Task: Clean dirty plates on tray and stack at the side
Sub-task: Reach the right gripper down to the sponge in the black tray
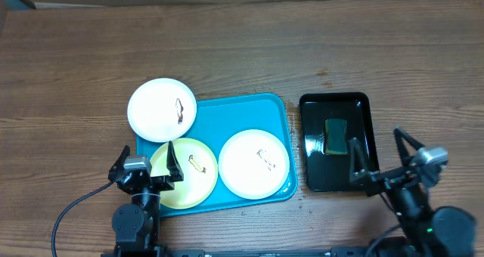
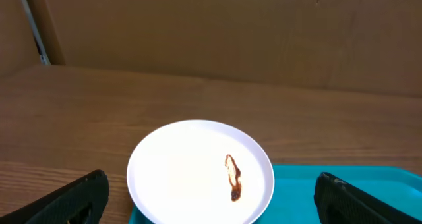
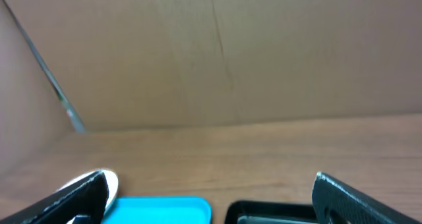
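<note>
The turquoise tray (image 1: 257, 112) lies mid-table. A white plate (image 1: 155, 109) with a dark smear overlaps its far left corner; it also shows in the left wrist view (image 2: 188, 171). A pale yellow-green plate (image 1: 198, 183) with a brown smear lies on the tray's near left. A second white plate (image 1: 246, 166) with small marks lies on its near right. My left gripper (image 1: 147, 161) is open and empty over the yellow-green plate's left edge. My right gripper (image 1: 376, 153) is open and empty at the black tray's near right.
A smaller glossy black tray (image 1: 311, 147) stands right of the turquoise one and holds a green sponge (image 1: 336, 136). A cable runs off the left arm at the front edge. A cardboard wall stands behind the table.
</note>
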Action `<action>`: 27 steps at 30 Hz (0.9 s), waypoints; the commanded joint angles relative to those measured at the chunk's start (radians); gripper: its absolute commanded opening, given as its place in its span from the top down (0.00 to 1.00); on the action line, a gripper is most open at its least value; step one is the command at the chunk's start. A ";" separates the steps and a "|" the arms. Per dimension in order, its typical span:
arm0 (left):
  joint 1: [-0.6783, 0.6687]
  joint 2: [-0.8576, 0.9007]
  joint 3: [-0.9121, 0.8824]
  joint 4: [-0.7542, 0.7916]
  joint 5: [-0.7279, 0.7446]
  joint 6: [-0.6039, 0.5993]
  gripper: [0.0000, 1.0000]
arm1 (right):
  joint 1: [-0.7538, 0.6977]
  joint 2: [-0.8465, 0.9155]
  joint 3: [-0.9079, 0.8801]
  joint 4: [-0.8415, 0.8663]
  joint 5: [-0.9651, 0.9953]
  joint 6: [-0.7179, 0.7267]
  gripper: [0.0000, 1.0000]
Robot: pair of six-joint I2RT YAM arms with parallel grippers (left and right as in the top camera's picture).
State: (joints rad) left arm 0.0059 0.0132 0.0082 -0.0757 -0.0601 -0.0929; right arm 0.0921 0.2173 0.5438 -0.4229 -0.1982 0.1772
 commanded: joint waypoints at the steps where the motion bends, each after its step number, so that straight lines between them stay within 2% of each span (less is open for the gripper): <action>1: -0.004 -0.008 -0.003 0.002 0.005 0.026 0.00 | -0.003 0.217 0.247 -0.156 -0.002 -0.029 0.00; 7: -0.004 -0.008 -0.003 0.002 0.005 0.026 0.00 | -0.003 0.683 0.692 -0.588 -0.005 -0.028 0.00; 11: -0.004 -0.008 -0.003 0.002 0.005 0.026 0.00 | -0.003 0.933 0.871 -0.759 -0.007 -0.023 0.00; 15: -0.004 -0.008 -0.003 0.002 0.005 0.026 0.00 | -0.003 1.120 0.895 -0.837 -0.013 -0.024 0.00; 17: -0.004 -0.008 -0.003 0.002 0.005 0.026 0.00 | -0.003 1.205 0.895 -0.875 -0.013 -0.019 0.17; 19: -0.004 -0.008 -0.003 0.002 0.005 0.026 0.00 | -0.002 1.292 0.885 -0.900 -0.013 -0.002 0.22; 21: -0.004 -0.008 -0.003 0.002 0.005 0.026 0.00 | -0.002 1.360 0.864 -0.897 -0.011 0.006 0.34; 22: -0.004 -0.008 -0.003 0.002 0.005 0.026 0.00 | -0.002 1.393 0.851 -0.890 -0.008 0.006 0.36; 27: -0.004 -0.008 -0.003 0.002 0.005 0.026 0.00 | -0.002 1.503 0.801 -0.820 0.055 0.038 0.37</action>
State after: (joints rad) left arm 0.0059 0.0132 0.0082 -0.0757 -0.0605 -0.0929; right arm 0.0925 1.6917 1.3651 -1.2636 -0.1890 0.1879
